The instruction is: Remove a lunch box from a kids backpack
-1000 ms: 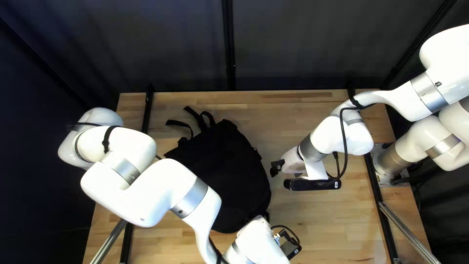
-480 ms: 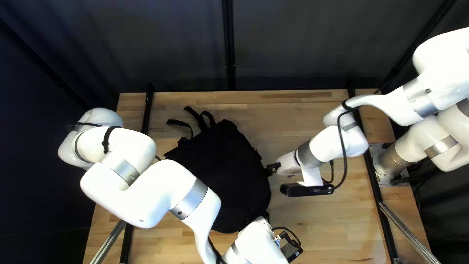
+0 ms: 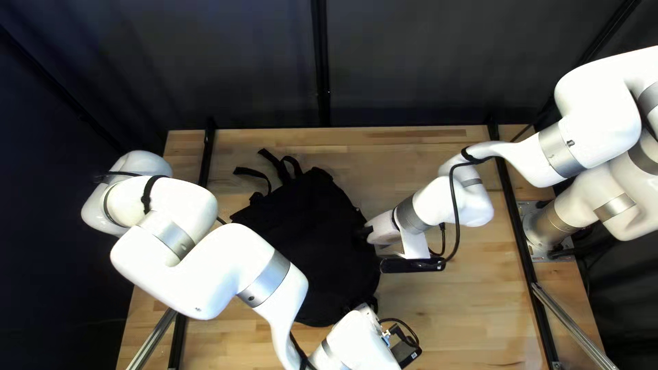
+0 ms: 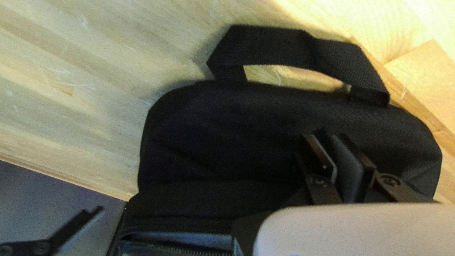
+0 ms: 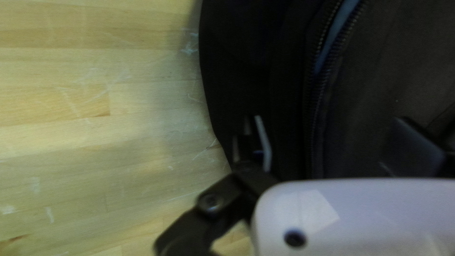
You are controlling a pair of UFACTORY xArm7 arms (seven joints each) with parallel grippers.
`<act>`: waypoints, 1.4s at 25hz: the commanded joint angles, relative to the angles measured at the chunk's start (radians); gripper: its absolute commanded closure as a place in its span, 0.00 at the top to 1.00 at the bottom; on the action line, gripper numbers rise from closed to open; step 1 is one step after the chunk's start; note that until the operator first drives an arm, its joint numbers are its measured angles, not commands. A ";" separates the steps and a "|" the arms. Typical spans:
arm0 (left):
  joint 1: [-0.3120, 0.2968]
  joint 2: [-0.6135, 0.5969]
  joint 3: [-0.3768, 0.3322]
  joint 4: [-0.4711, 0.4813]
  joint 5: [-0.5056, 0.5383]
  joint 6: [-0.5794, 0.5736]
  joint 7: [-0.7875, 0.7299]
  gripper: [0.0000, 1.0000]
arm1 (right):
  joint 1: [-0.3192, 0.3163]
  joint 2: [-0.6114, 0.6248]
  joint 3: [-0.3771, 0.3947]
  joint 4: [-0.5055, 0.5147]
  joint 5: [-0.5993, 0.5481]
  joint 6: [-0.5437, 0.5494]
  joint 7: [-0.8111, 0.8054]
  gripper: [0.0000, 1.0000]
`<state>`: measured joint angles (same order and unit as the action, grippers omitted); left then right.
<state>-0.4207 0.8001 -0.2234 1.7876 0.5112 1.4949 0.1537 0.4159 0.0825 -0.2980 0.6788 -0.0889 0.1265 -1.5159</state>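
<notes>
Step in hand, my read: opening the bag (image 3: 312,250). Near end: L grip (image 4: 324,135) looks closed on a pinch of bag cloth by the handle (image 4: 284,45), prob. anchoring it. Just beyond, the zip (image 4: 177,230) is part-open w/ a blue strip (image 4: 204,240) inside: lining or box, can't tell; box must be in the bag. R grip (image 5: 329,121), at the bag's side, is wide open, zip between its fingers. Next: close R on the zip-side cloth & spread the gap, L holding. Wrist views give zip gap + blue; top L view doesn't, but has the straps (image 3: 281,168) at the far end.
</notes>
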 commanded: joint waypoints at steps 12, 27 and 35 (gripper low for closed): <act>-0.005 -0.006 -0.001 -0.004 -0.005 0.014 -0.009 0.00 | -0.006 -0.095 -0.010 -0.093 -0.046 0.028 0.072 0.00; 0.002 -0.089 -0.019 -0.132 -0.029 -0.018 -0.048 0.00 | -0.002 -0.150 -0.018 -0.123 0.004 0.071 0.055 0.00; 0.013 -0.172 -0.037 -0.249 -0.036 -0.080 -0.060 0.00 | 0.010 -0.175 -0.028 -0.139 0.065 0.091 0.031 0.00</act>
<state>-0.4101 0.6424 -0.2569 1.5578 0.4761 1.4258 0.0955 0.4239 -0.0843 -0.3234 0.5453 -0.0348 0.2127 -1.4834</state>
